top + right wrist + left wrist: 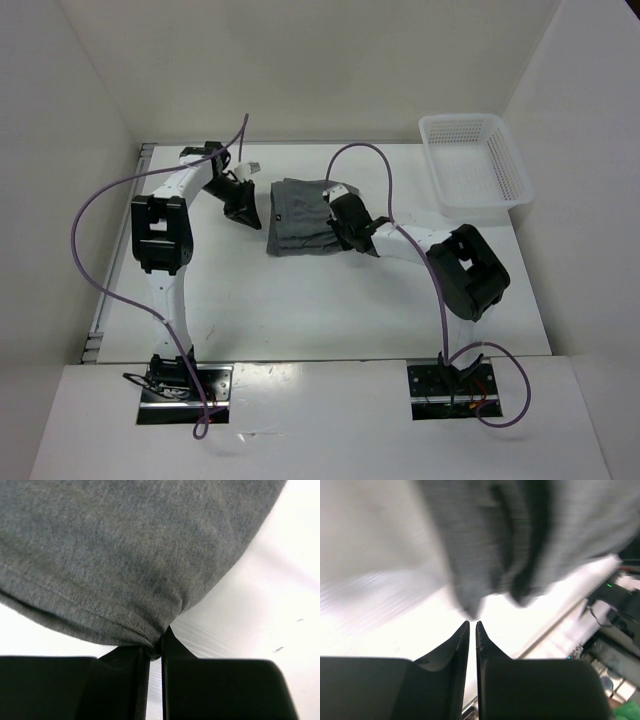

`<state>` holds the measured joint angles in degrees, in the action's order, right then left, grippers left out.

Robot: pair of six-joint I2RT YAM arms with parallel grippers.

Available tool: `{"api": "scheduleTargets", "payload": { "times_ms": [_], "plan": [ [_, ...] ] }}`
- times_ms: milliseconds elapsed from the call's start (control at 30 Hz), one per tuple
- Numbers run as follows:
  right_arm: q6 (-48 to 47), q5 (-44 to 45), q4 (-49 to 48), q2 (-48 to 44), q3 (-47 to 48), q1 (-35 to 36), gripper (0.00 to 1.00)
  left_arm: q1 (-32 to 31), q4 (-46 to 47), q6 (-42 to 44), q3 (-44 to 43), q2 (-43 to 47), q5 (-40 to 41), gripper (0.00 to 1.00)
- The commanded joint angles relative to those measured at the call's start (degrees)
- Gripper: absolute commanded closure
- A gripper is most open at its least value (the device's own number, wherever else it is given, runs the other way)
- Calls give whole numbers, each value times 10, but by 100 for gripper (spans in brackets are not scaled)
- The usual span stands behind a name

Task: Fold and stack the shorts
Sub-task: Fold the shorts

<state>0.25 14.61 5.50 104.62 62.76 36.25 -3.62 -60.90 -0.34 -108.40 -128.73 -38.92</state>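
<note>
Here, right jaws pinch an edge of the grey shorts [130, 555].

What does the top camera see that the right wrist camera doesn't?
Only the top camera shows the white plastic basket and the left arm. Only the right wrist camera shows, close up, the right pincer shut on a fold of cloth. Both show the grey fabric shorts on the white table.
</note>
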Motion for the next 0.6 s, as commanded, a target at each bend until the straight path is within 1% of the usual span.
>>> {"api": "scheduleTargets", "payload": {
  "times_ms": [0,100,167,200,233,267,300,367,400,433,467,500,533,567],
  "plan": [
    [-45,17,13,-29,-11,-13,100,-11,-33,3,-2,-15,52,84],
    [-60,29,2,-35,-21,-13,100,-30,-19,3,20,-32,89,84],
    [-73,34,2,-49,-34,-13,100,-30,-5,3,28,-32,89,84],
    [-82,22,2,-54,-34,-13,100,-25,-5,3,34,-32,76,84],
    [-88,-10,7,-59,-34,-13,100,-24,-5,3,25,-26,65,84],
    [-88,-19,14,-66,-34,-13,100,-24,-17,3,17,-17,49,82],
    [-88,-25,14,-66,-40,-7,100,-24,-25,3,7,-11,10,74],
    [-93,-31,14,-71,-41,-1,100,-24,-40,3,-26,14,-34,61],
    [-93,-31,14,-71,-46,-1,100,-24,-40,3,-26,25,-56,55],
    [-93,-31,14,-71,-46,-1,100,-31,-18,3,-26,47,-56,49],
    [-93,-31,14,-71,-46,-1,100,-32,-5,3,-20,58,-56,46],
    [-93,-31,14,-71,-46,-1,100,-45,10,3,-8,67,-45,43],
    [-93,-31,8,-71,-46,-1,100,-51,40,3,5,83,-38,41],
    [-93,-31,8,-71,-46,-1,98,-51,54,3,19,83,-28,35]
  ]
}}
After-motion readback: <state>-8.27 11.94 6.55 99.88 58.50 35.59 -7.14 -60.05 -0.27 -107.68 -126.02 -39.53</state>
